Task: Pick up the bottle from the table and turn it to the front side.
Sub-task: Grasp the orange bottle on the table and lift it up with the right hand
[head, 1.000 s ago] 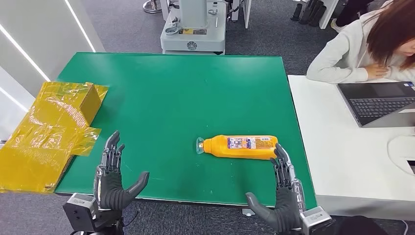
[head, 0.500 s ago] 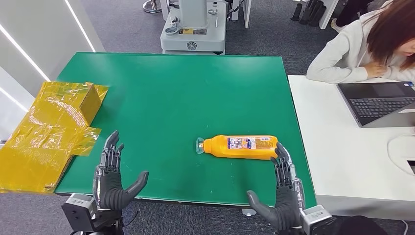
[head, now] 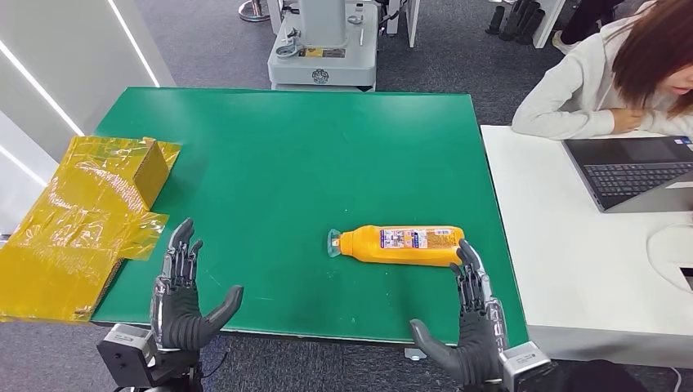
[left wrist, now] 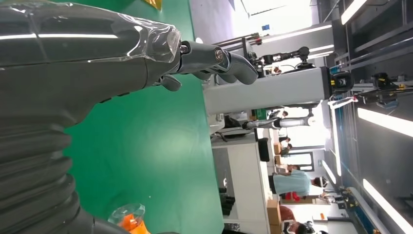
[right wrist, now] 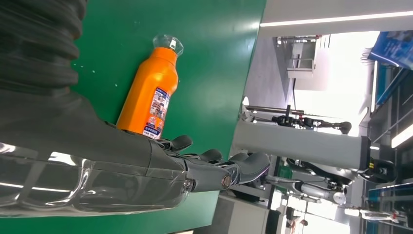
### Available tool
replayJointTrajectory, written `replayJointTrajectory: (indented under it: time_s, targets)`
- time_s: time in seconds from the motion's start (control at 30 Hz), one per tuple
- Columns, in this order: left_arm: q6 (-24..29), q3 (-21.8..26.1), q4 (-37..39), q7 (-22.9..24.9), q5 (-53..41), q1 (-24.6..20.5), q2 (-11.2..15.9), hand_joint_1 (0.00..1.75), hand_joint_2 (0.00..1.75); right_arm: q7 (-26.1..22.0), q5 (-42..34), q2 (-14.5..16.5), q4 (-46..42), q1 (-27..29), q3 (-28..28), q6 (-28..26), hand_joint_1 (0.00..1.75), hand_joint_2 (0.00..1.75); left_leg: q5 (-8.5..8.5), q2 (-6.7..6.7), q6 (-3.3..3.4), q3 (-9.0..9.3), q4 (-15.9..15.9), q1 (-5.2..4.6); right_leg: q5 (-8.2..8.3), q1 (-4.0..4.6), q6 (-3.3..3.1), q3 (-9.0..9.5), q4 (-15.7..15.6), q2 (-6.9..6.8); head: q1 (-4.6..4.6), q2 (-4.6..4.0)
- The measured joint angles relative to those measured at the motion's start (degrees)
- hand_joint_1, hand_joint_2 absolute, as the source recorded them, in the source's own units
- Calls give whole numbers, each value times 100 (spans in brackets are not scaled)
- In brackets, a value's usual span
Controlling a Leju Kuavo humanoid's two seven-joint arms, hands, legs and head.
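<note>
An orange bottle lies on its side on the green surface, toward the near right part of it, its clear cap pointing to the robot's left and its printed label facing up. The right hand hovers at the near edge of the surface with its fingers spread wide and holding nothing; its fingertips are well above the bottle's base, and they do not touch it. In the right wrist view the bottle lies beyond the open fingers. The left hand is also wide open and empty, at the near left edge, well apart from the bottle. A yellow taped box sits at the left edge. A person sits at a white desk with a laptop on the right.
</note>
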Motion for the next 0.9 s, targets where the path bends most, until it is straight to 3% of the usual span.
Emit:
replayJointTrajectory:
  time_s: [0.4, 0.67, 0.9]
  targets:
    - [-107, 0, 0, 39, -27, -33, -3, 0, 175, 127, 285, -26, -131, 21, -3, -35, 0, 175, 0, 0, 0, 1, 0, 0, 0, 0, 0, 0, 0, 0, 0, 0]
    - [-512, -7, 15, 36, -58, -241, -20, 0, 175, 797, 1442, -98, -215, -178, -367, 198, 0, 175, 1, 1, 1, 1, 2, 0, 4, 0, 2, 0, 0, 2, 0, 0]
    - [-718, -133, 149, 31, 66, -582, -31, 0, 175, 1603, 2068, -533, 256, -1089, -673, 776, 0, 175, 9, 4, 12, -1, 12, -1, 17, -1, 9, 1, 0, 4, 1, 0]
